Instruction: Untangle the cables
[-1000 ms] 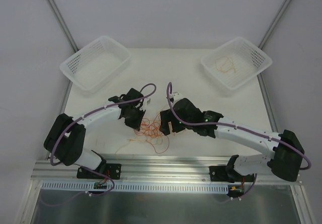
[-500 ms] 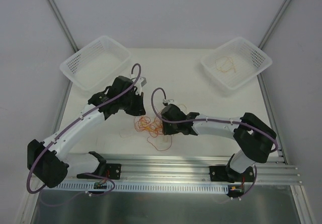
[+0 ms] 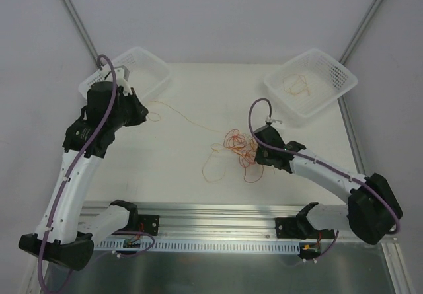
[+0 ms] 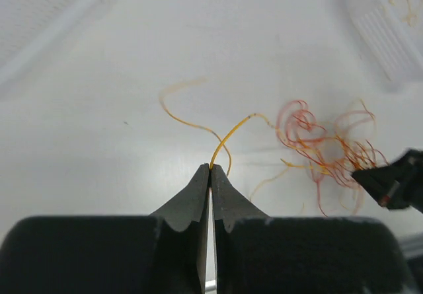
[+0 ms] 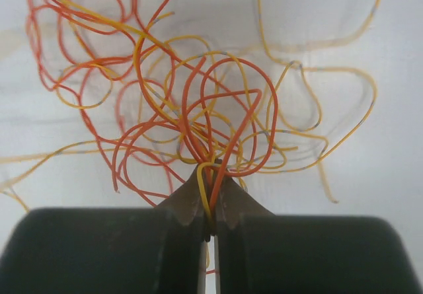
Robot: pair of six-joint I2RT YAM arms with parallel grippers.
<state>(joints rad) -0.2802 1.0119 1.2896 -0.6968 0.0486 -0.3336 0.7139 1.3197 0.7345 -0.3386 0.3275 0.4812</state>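
Note:
The cables lie as a tangle (image 3: 236, 147) of thin orange-yellow and red wires in the middle of the white table. My right gripper (image 3: 254, 152) sits at the tangle's right side, shut on a yellow and a red strand (image 5: 213, 175), with the loops fanning out in front of it (image 5: 198, 96). My left gripper (image 3: 144, 109) is held high by the left basket, shut on the end of one yellow cable (image 4: 228, 135). That cable (image 3: 188, 117) runs in a long line from the left gripper (image 4: 210, 169) across to the tangle (image 4: 324, 145).
A white mesh basket (image 3: 125, 77) stands at the back left. A second basket (image 3: 334, 76) at the back right holds a few loose cables (image 3: 295, 86). The metal rail with both arm bases (image 3: 218, 231) runs along the near edge.
The left arm rose and swung back left, drawing one yellow cable out of the tangle. The right gripper closed on the tangle and shifted right with it.

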